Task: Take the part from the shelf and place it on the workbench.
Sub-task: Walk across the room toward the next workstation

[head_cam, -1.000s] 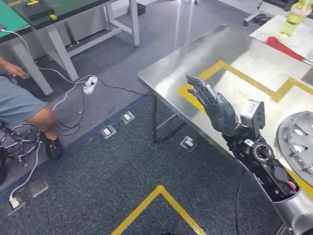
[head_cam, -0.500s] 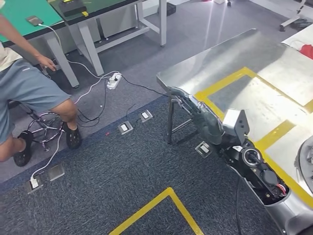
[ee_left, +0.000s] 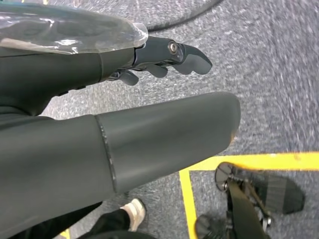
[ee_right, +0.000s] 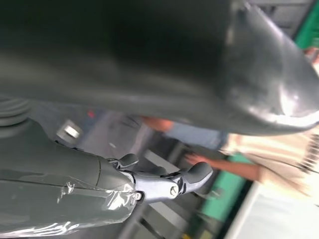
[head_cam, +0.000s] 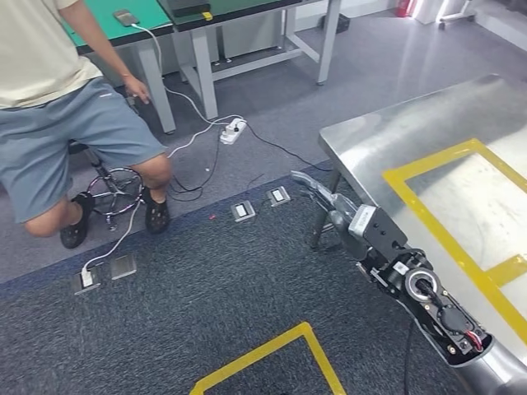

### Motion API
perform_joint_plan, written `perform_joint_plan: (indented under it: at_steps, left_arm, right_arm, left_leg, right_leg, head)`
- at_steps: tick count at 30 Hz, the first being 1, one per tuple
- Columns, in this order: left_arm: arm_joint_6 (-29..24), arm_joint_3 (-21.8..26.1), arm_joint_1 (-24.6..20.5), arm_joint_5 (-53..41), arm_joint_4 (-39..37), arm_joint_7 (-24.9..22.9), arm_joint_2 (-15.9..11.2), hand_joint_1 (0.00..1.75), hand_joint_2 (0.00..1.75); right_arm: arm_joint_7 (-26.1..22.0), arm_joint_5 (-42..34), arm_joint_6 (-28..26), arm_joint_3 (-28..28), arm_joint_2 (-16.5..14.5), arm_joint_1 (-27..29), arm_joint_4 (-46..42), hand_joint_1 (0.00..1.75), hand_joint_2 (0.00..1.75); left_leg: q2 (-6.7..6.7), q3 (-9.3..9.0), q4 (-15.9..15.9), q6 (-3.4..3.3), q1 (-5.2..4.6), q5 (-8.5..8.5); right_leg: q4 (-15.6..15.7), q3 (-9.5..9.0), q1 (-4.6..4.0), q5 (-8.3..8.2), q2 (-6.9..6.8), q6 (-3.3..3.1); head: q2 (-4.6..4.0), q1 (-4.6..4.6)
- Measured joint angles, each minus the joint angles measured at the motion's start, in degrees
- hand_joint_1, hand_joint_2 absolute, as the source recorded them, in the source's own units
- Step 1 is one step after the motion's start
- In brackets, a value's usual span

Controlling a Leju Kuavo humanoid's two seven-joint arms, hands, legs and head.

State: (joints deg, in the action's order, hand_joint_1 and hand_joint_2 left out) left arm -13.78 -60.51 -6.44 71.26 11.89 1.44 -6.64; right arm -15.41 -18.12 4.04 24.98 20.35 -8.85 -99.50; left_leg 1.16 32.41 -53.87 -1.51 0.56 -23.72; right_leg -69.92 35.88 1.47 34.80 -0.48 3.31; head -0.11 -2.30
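- Presently, the workbench (head_cam: 435, 123): a steel top at the right of the head view, marked with yellow tape lines (head_cam: 435, 218). I cannot tell where the part is.
- Right hand (head_cam: 323, 197): at frame centre-right, reaching forward past the bench's near corner; fingers (head_cam: 305, 178) extended and close together, holding nothing. In the right wrist view the same hand (ee_right: 158, 181) shows fingers straight, nothing between them.
- Left hand (ee_left: 161, 52): seen in the left wrist view over grey carpet, fingers stretched out, thumb (ee_left: 169, 134) apart, nothing held.
- Floor: dark carpet with a yellow tape corner (head_cam: 273, 350) at lower centre, metal floor sockets (head_cam: 242, 211) at centre.
- Power strip (head_cam: 233, 129): white, upper centre, cables trailing off.
- Person (head_cam: 68, 99): upper left, seated on a stool (head_cam: 115, 185), in grey shorts and dark shoes.
- Green-topped tables (head_cam: 142, 12): along the top edge.
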Motion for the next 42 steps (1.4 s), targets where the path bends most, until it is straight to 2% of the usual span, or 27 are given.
perform_joint_plan:
  at_steps: [1, 2, 4, 6, 7, 9, 10, 12, 14, 16, 17, 18, 20, 21, 22, 24, 26, 28, 30, 31, 32, 33, 34, 36, 38, 40, 42]
  left_arm:
    - [-0.02, 0.01, 0.01, 0.01, 0.00, 0.00, 0.00, 0.00, 0.00]
    - [-0.03, 0.01, 0.03, 0.01, 0.00, 0.00, 0.01, 0.00, 0.00]
    - [-0.03, 0.01, 0.07, -0.01, 0.00, 0.00, 0.05, 0.00, 0.00]
    - [0.00, 0.01, -0.01, -0.02, 0.00, 0.01, 0.15, 0.00, 0.00]
    - [0.02, 0.01, -0.01, -0.03, 0.00, 0.02, 0.19, 0.00, 0.00]
    - [0.07, 0.01, 0.10, -0.01, 0.00, 0.07, 0.15, 0.00, 0.00]
    - [0.10, 0.01, 0.23, 0.02, 0.00, 0.10, 0.13, 0.00, 0.00]
    - [0.17, 0.01, 0.23, 0.10, 0.00, 0.17, 0.10, 0.00, 0.00]
    - [0.20, 0.01, 0.03, 0.15, 0.00, 0.21, 0.16, 0.00, 0.00]
    - [0.20, 0.01, 0.02, 0.15, 0.00, 0.23, 0.19, 0.00, 0.00]
    - [0.20, 0.01, 0.09, 0.14, 0.00, 0.24, 0.20, 0.00, 0.00]
    - [0.21, 0.01, 0.15, 0.10, 0.00, 0.26, 0.19, 0.00, 0.00]
    - [0.24, 0.01, 0.14, 0.02, 0.00, 0.38, 0.08, 0.00, 0.00]
    - [0.28, 0.01, 0.07, -0.02, 0.00, 0.46, 0.00, 0.00, 0.00]
    - [0.32, 0.01, 0.01, -0.02, 0.00, 0.54, -0.07, 0.00, 0.00]
    - [0.38, 0.01, -0.02, -0.03, 0.00, 0.63, -0.12, 0.00, 0.00]
    - [0.47, 0.01, 0.07, -0.11, 0.00, 0.68, -0.10, 0.00, 0.00]
    - [0.61, 0.01, 0.07, -0.35, 0.00, 0.75, -0.07, 0.00, 0.00]
    - [0.77, 0.01, 0.00, -0.64, 0.00, 0.79, -0.07, 0.00, 0.00]
    - [0.91, 0.01, 0.00, -0.79, 0.00, 0.79, -0.08, 0.00, 0.00]
    - [1.03, 0.00, 0.03, -0.92, 0.00, 0.79, -0.08, 0.00, 0.00]
    - [1.15, -0.01, 0.06, -1.06, 0.00, 0.79, -0.08, 0.00, 0.00]
    - [1.22, -0.01, 0.08, -1.22, 0.00, 0.79, -0.05, 0.00, 0.00]
    - [1.25, -0.02, 0.04, -1.56, 0.00, 0.79, -0.09, 0.00, 0.00]
    - [1.28, -0.03, 0.03, -1.85, 0.00, 0.79, -0.18, 0.00, 0.00]
    - [1.34, -0.05, 0.23, -2.04, 0.00, 0.79, -0.29, 0.00, 0.00]
    - [1.49, -0.07, 0.33, -2.19, 0.00, 0.79, -0.37, 0.00, 0.00]
  right_arm:
    - [-0.07, 0.03, -0.10, -0.02, 0.00, 0.67, 1.43, 0.00, 0.00]
    - [-0.25, -0.09, -0.10, -0.06, 0.00, 1.19, 2.92, 0.00, 0.00]
    - [-0.58, -0.30, -0.14, -0.19, 0.00, 1.75, 5.79, 0.00, 0.00]
    - [-0.69, 0.10, -0.44, -0.31, -0.01, 2.01, 8.59, 0.00, 0.00]
    - [-0.67, 0.40, -0.64, -0.35, -0.02, 2.21, 9.90, 0.00, 0.00]
    - [-0.44, 0.82, -1.02, -0.39, -0.09, 2.53, 12.31, 0.00, 0.00]
    - [-0.26, 1.01, -1.27, -0.39, -0.19, 2.46, 13.80, 0.00, 0.00]
    - [-0.13, 1.46, -1.80, -0.39, -0.56, 2.08, 17.90, 0.00, 0.00]
    - [-0.90, 1.66, -1.88, -0.40, -0.97, 1.81, 22.63, 0.00, 0.00]
    - [-2.19, 1.62, -1.46, -0.39, -1.51, 1.56, 27.37, 0.00, 0.00]
    - [-2.74, 1.57, -1.29, -0.39, -1.85, 1.34, 29.77, 0.00, 0.00]
    - [-3.13, 1.51, -1.19, -0.39, -2.20, 1.08, 32.13, 0.00, 0.00]
    - [-3.61, 1.39, -1.18, -0.46, -2.78, 0.58, 36.16, 0.00, 0.00]
    - [-3.79, 1.37, -1.18, -0.49, -2.98, 0.35, 37.82, 0.00, 0.00]
    - [-3.94, 1.36, -1.17, -0.51, -3.18, 0.12, 39.32, 0.00, 0.00]
    - [-4.12, 1.35, -1.18, -0.55, -3.65, -0.40, 42.22, 0.00, 0.00]
    - [-4.19, 1.33, -1.30, -0.67, -4.05, -0.70, 44.44, 0.00, 0.00]
    - [-4.18, 1.41, -1.96, -0.86, -4.29, -0.92, 46.59, 0.00, 0.00]
    - [-4.22, 1.82, -3.14, -0.96, -4.49, -1.01, 49.58, 0.00, 0.00]
    - [-4.21, 2.21, -3.79, -0.96, -4.62, -0.96, 51.24, 0.00, 0.00]
    - [-4.14, 2.65, -4.42, -0.93, -4.80, -0.92, 52.85, 0.00, 0.00]
    - [-3.97, 3.16, -5.08, -0.90, -5.02, -0.91, 54.43, 0.00, 0.00]
    - [-3.71, 3.60, -5.71, -0.86, -5.24, -0.96, 56.01, 0.00, 0.00]
    - [-3.09, 4.34, -6.61, -0.79, -5.72, -1.13, 59.24, 0.00, 0.00]
    - [-2.32, 4.68, -7.00, -0.69, -6.29, -1.10, 62.17, 0.00, 0.00]
    - [-1.22, 4.74, -7.17, -0.56, -7.09, -1.04, 64.89, 0.00, 0.00]
    - [0.39, 4.82, -7.39, -0.44, -7.89, -1.18, 67.61, 0.00, 0.00]
  left_leg:
    - [0.70, -0.02, -0.02, -0.03, -0.09, -0.01]
    - [1.40, -0.06, -0.04, -0.03, -0.14, -0.01]
    - [2.70, -0.17, -0.11, 0.06, -0.16, -0.06]
    - [3.86, 0.16, -0.33, 0.45, -0.19, -0.01]
    - [4.38, 0.42, -0.37, 0.75, -0.10, 0.08]
    - [5.32, 0.76, -0.24, 1.48, 0.08, 0.31]
    - [4.90, 0.83, -0.40, 1.81, 0.10, 0.15]
    - [2.52, 2.39, -3.60, 2.43, -0.08, -1.80]
    - [0.14, 6.20, -11.16, 2.83, -0.09, -5.44]
    - [-0.43, 9.18, -16.93, 3.05, -0.02, -7.11]
    - [-0.57, 9.11, -16.72, 3.03, -0.01, -6.38]
    - [-0.81, 7.77, -14.12, 2.89, -0.02, -4.73]
    - [-2.36, 3.30, -5.57, 2.25, -0.31, -1.17]
    - [-3.03, 1.58, -2.29, 1.87, -0.52, -0.13]
    - [-3.49, 0.67, -0.49, 1.54, -0.74, 0.25]
    - [-2.85, 0.48, 0.10, 1.00, -0.91, 0.26]
    - [-2.02, 0.11, 0.60, 0.45, -0.59, 0.43]
    - [-1.28, -0.28, 1.09, 0.02, -0.26, 0.64]
    - [-0.33, -0.31, 1.11, -0.16, -0.26, 0.63]
    - [0.26, -0.33, 1.08, -0.17, -0.25, 0.61]
    - [0.86, -0.35, 1.01, -0.15, -0.23, 0.59]
    - [1.50, -0.37, 0.86, -0.06, -0.18, 0.53]
    - [2.11, -0.37, 0.63, 0.12, -0.11, 0.41]
    - [3.30, -0.05, -0.07, 0.70, -0.17, 0.15]
    - [4.27, 0.45, -0.42, 1.36, -0.27, 0.20]
    - [4.92, 0.70, -0.34, 1.97, -0.13, 0.35]
    - [3.39, 1.71, -2.45, 2.49, -0.10, -1.06]
  right_leg:
    - [-1.67, 1.03, 0.00, 0.01, 0.15, -0.06]
    - [-0.85, 0.91, 0.00, -1.20, 0.24, -0.19]
    - [6.65, -2.09, 0.03, -5.70, 1.25, -0.64]
    - [13.51, -4.91, 0.09, -8.39, 3.37, -1.08]
    - [14.88, -5.41, 0.02, -8.61, 4.07, -1.23]
    - [15.21, -5.57, -0.08, -8.57, 3.66, -1.62]
    - [15.45, -5.75, -0.04, -8.68, 3.11, -1.91]
    - [15.93, -6.09, 0.13, -8.91, 1.81, -2.62]
    - [16.02, -6.12, -0.06, -8.88, 0.43, -2.97]
    - [16.02, -6.12, -0.20, -8.79, -0.88, -3.08]
    - [16.01, -6.17, -0.24, -8.72, -1.45, -3.09]
    - [16.01, -6.27, -0.27, -8.65, -1.97, -3.05]
    - [15.99, -6.51, -0.46, -8.40, -2.88, -2.82]
    - [15.97, -6.63, -0.62, -8.26, -3.28, -2.62]
    - [15.95, -6.73, -0.76, -8.12, -3.67, -2.41]
    - [16.03, -7.00, -0.89, -7.94, -4.39, -1.86]
    - [15.17, -6.96, -0.68, -7.06, -3.79, -1.27]
    - [10.02, -4.83, -0.42, -4.00, -1.59, -0.85]
    - [1.76, -0.90, -0.37, -0.33, -0.11, -0.50]
    - [-0.97, 0.51, -0.33, 0.37, 0.07, -0.35]
    - [-1.47, 0.93, -0.28, -0.11, 0.14, -0.25]
    - [0.54, 0.16, -0.17, -1.76, 0.26, -0.18]
    - [4.36, -1.51, 0.03, -4.07, 0.73, -0.11]
    - [11.95, -4.83, 0.50, -7.22, 2.95, -0.17]
    - [14.49, -5.82, 0.54, -7.60, 4.14, -0.72]
    - [14.57, -5.81, 0.41, -7.78, 3.21, -1.59]
    - [14.76, -5.96, 0.47, -8.00, 2.22, -2.42]
  head:
    - [0.00, -0.17]
    - [0.00, -0.28]
    - [0.00, -0.57]
    - [0.00, -0.65]
    - [0.00, -0.63]
    - [0.00, -0.52]
    - [0.00, -0.43]
    - [0.00, 0.41]
    - [0.00, 1.21]
    - [0.00, 1.45]
    - [0.00, 1.54]
    - [0.00, 1.62]
    - [0.00, 1.76]
    - [0.00, 1.71]
    - [0.00, 1.62]
    - [0.00, 1.42]
    - [0.00, 1.30]
    - [0.00, 0.86]
    - [0.00, 0.33]
    - [0.00, 0.10]
    - [0.00, -0.06]
    - [0.00, -0.22]
    - [0.00, -0.38]
    - [0.00, -0.68]
    - [0.00, -0.62]
    - [0.00, -0.24]
    - [0.00, 0.47]
